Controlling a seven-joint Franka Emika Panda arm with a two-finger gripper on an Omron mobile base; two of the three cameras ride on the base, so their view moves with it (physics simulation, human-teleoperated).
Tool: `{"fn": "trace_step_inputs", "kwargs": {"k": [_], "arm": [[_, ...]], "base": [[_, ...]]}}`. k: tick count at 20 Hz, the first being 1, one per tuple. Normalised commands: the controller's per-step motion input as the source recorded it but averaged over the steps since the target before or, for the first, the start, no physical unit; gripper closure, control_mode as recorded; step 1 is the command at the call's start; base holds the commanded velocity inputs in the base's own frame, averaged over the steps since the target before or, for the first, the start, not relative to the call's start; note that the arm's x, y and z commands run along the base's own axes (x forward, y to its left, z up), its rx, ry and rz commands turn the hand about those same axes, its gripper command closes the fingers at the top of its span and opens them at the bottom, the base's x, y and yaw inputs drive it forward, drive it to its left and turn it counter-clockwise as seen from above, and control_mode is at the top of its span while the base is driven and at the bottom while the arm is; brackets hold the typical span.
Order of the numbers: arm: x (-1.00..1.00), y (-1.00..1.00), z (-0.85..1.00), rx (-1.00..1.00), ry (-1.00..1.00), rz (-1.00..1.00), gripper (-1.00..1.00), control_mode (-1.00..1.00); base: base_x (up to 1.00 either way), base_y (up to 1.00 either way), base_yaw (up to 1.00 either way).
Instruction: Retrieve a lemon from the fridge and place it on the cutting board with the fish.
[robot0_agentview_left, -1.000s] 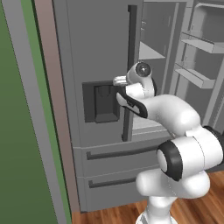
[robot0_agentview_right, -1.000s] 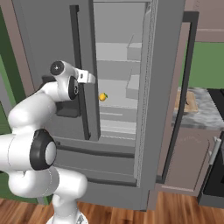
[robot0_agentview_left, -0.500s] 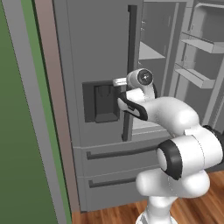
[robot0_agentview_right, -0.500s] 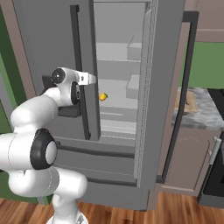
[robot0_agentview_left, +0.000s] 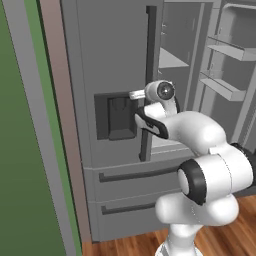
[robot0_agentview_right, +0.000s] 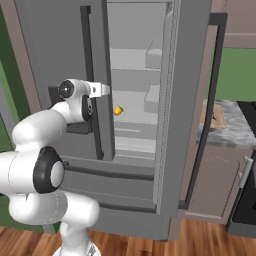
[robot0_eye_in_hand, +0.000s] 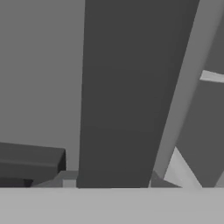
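claw (robot0_agentview_right: 103, 90) closed on the left door's handle (robot0_agentview_left: 148, 85) of the fridge (robot0_agentview_right: 180, 100); opening step. lemon (robot0_agentview_right: 118, 110) sits on an inner shelf; next, swing this door wide.

Fridge (robot0_agentview_right: 135, 165): tall, grey, right door swung open, left door shut. Lemon (robot0_agentview_right: 118, 110): small, yellow, on a pale inner shelf. Cutting board (robot0_agentview_right: 214, 116): tan, flat on the tabletop right of the fridge.
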Motion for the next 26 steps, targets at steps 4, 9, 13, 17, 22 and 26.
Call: {"fn": "trace_step_inputs", "kwargs": {"k": [4, 9, 13, 17, 22, 26], "arm": [[-0.24, 0.19, 0.0, 0.0, 0.01, -0.22, 1.0, -1.0], [-0.4, 0.19, 0.03, 0.0, 0.15, -0.31, 1.0, -1.0], [-0.58, 0.29, 0.09, 0.0, 0.14, -0.29, 1.0, -1.0], [-0.6, 0.41, 0.04, 0.0, 0.15, -0.28, 1.0, -1.0], [-0.52, 0.52, 0.0, 0.02, 0.18, -0.2, 1.0, -1.0], [-0.53, 0.51, 0.0, 0.07, 0.13, -0.09, 1.0, -1.0]], "base": [[0.0, 0.0, 0.0], [0.0, 0.0, 0.0], [0.0, 0.0, 0.0], [0.0, 0.0, 0.0], [0.0, 0.0, 0.0], [0.0, 0.0, 0.0]]}}
